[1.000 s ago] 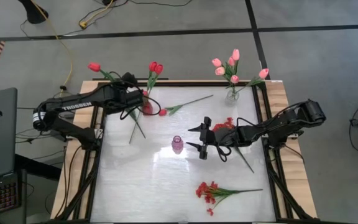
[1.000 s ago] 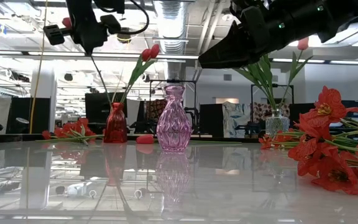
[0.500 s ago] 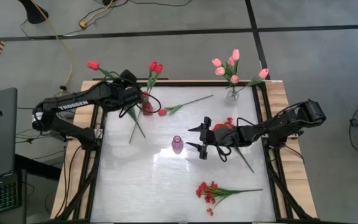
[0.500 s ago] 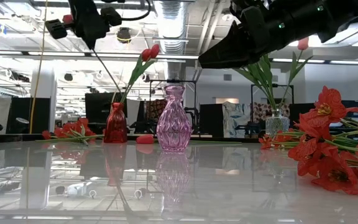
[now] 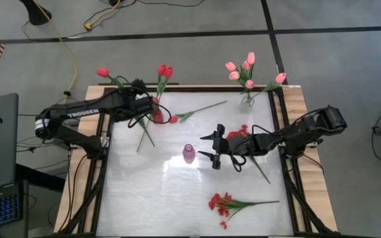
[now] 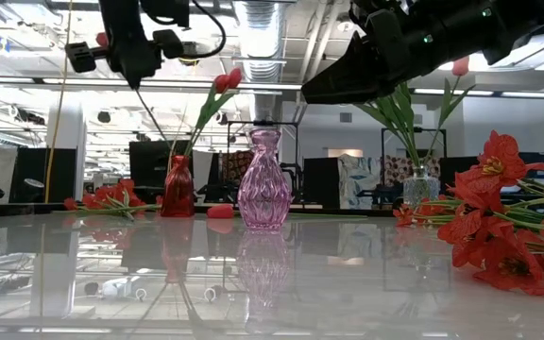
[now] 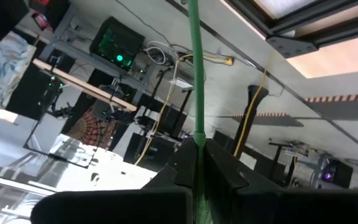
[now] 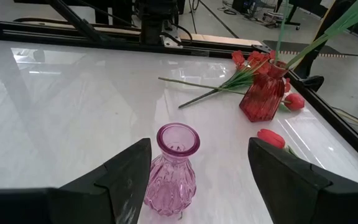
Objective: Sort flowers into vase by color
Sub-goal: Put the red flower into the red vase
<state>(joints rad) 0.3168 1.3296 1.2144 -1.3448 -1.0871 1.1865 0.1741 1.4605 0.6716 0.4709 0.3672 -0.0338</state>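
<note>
gripping a red tulip's (image 5: 102,72) green stem (image 7: 196,81), the left pincer (image 5: 139,92) hangs above the red vase (image 5: 157,116) at the counter's (image 5: 151,192) far left. right pincer (image 5: 211,145), fingers spread wide, hovers beside the pink vase (image 5: 188,153) mid-counter. another red tulip (image 8: 272,139) lies near the red vase.

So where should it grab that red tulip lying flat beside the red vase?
Probably mid-stem, from straight above. The red tulip lies flat, its thin stem running bare toward the clear vase, while its bloom sits close to the red vase.
</note>
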